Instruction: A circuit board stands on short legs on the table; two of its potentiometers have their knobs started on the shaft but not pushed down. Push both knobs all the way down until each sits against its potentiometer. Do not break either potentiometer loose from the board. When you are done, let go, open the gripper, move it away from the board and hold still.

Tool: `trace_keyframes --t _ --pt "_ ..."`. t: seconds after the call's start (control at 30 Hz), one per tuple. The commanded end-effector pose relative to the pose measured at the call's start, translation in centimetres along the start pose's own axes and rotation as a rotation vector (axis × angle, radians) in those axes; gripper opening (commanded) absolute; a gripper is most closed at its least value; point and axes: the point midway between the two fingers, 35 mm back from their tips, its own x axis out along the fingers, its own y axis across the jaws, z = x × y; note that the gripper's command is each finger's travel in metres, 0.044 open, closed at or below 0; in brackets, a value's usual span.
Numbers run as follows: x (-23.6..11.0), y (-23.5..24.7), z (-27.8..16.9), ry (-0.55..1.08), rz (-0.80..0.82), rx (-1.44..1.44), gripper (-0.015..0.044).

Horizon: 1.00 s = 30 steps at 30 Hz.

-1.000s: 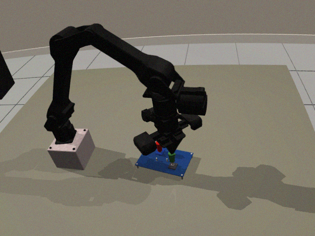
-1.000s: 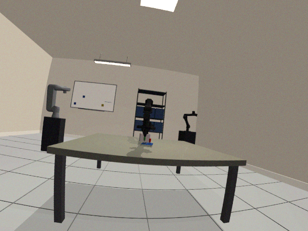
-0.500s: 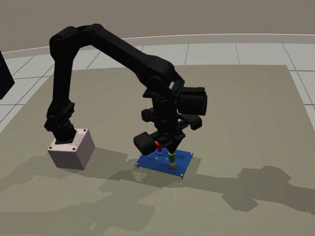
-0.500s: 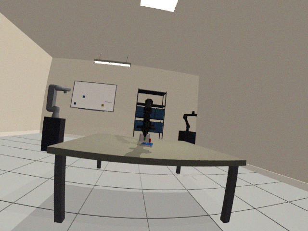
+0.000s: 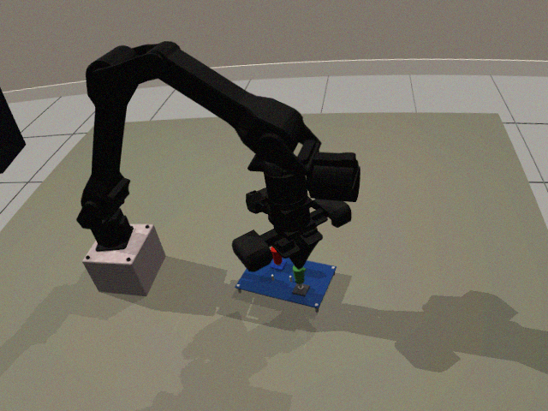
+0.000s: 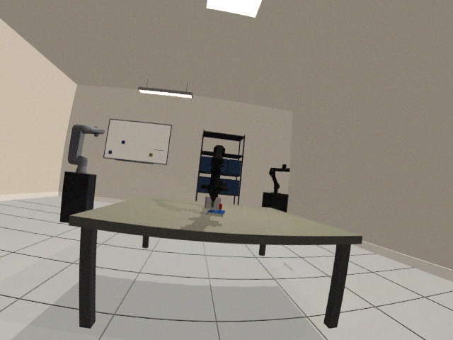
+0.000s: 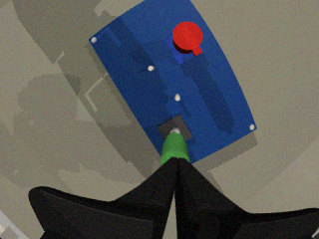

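A blue circuit board (image 5: 318,282) (image 7: 219,114) (image 6: 211,212) stands on short legs on the table. A green knob (image 5: 299,274) (image 7: 174,149) sits on the shaft of a dark potentiometer (image 5: 301,289) (image 7: 174,126), with a gap of bare shaft below it. A red knob (image 5: 275,255) (image 7: 186,38) stands on a blue potentiometer (image 5: 277,266) farther back. My gripper (image 5: 297,264) (image 7: 177,163) is shut, fingertips together, and rests on top of the green knob. Nothing is between the fingers.
The arm's grey base block (image 5: 126,265) stands left of the board. The olive table (image 5: 442,221) (image 6: 285,230) reaches far to the right and front. Another arm, a shelf and a whiteboard stand far off in the room.
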Motion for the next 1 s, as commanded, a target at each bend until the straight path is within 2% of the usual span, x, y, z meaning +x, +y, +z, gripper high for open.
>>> trace_keyframes --t 0.0,0.97 --pt "0.8 0.1 0.0 0.001 0.006 -0.001 0.0000" --pt "1.8 0.1 0.0 0.001 0.006 -0.001 0.0000"
